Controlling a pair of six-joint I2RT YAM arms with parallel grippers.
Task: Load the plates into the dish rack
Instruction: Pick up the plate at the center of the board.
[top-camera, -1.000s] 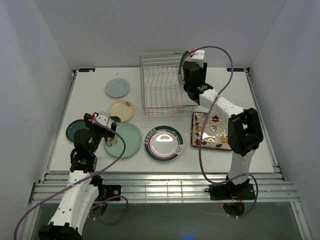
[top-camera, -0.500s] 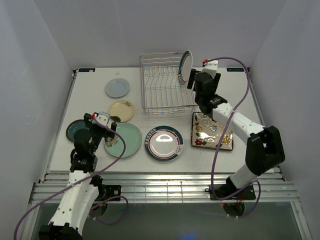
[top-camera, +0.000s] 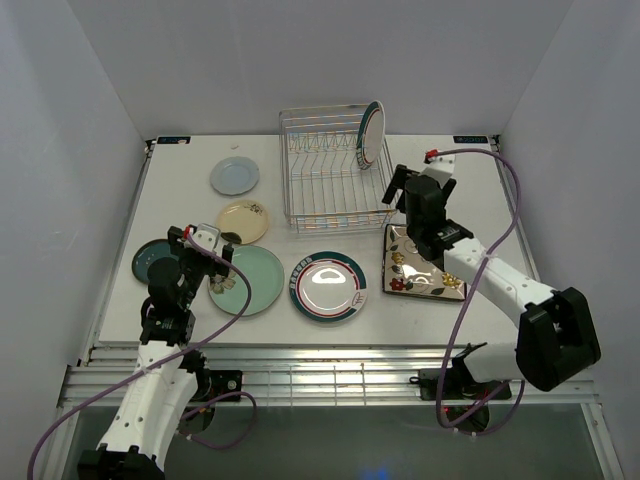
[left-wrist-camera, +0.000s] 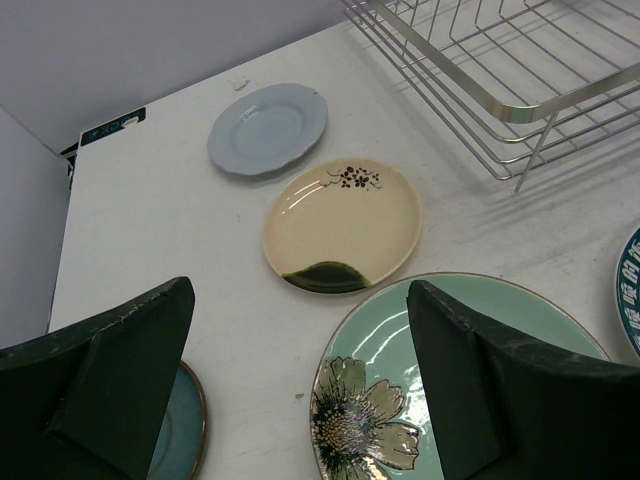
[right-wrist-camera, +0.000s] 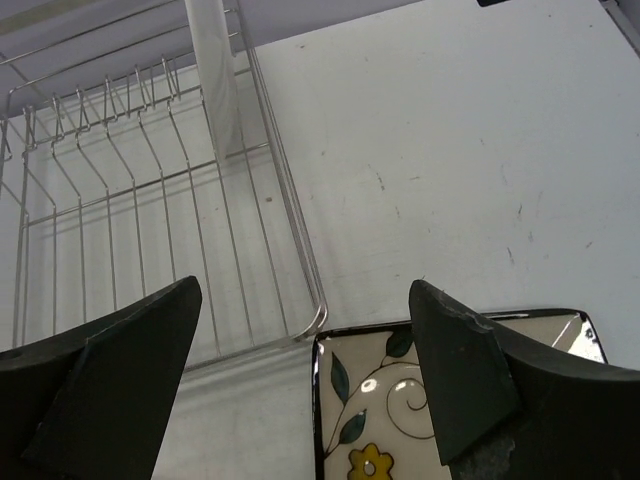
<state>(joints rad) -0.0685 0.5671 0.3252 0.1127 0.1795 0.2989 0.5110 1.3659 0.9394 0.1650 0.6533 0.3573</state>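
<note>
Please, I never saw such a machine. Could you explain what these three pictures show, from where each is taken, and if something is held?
Two robot arms stand at the near edge of a table. One picture looks down from above; the other two come from wrist cameras, so the dark shapes are each tool's fingers. The left tool and right tool are open, holding nothing. One rimmed plate stands in the dish rack. Flat on the table: green plate, blue-grey plate, cream plate, teal plate, square floral plate, second rimmed plate.

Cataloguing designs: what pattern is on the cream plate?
The cream plate: dark green patch at one edge, small dark flower sprig opposite. Best in left wrist view.
</note>
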